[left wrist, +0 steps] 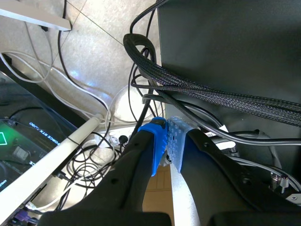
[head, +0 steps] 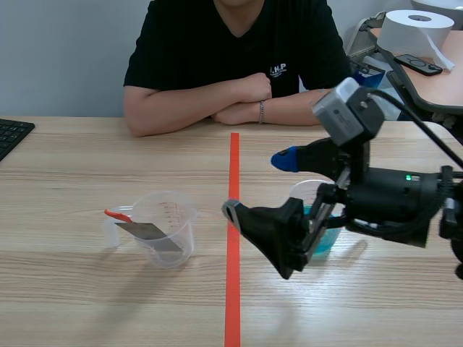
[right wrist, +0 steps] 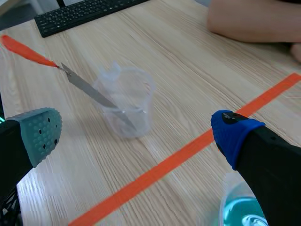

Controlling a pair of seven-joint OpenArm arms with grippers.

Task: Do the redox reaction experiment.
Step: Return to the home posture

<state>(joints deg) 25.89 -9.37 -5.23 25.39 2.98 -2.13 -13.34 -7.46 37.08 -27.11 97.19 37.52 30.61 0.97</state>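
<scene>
Right now, your right end effector [head: 258, 186] hangs well above the surface [head: 79, 303] with its fingers spread wide and nothing between them. It pokes out just past the orange-red tape line [head: 233, 289] from the right. One finger is lower, over the line and the other is raised, farther from you.

The clear measuring cup [head: 163, 228] stands upright on the other side of the line, ahead of that end effector and apart from it. A metal strip [head: 148, 233] leans inside the cup, with its lower end at the bottom. Its orange-red tip sticks out over the rim on the side away from the line.

The beaker of blue liquid [head: 323, 242] stands behind the right arm's fingers, near the line (most of it is hidden by the arm in the scene view).

Your left end effector [left wrist: 167, 143] has its fingers together, pads touching and holding nothing. It points down at a tangle of cables [left wrist: 197, 89] and the floor [left wrist: 99, 42].

A person [head: 239, 101] sits across the surface with arms folded on it. A keyboard [head: 11, 134] lies at the far left edge.
</scene>
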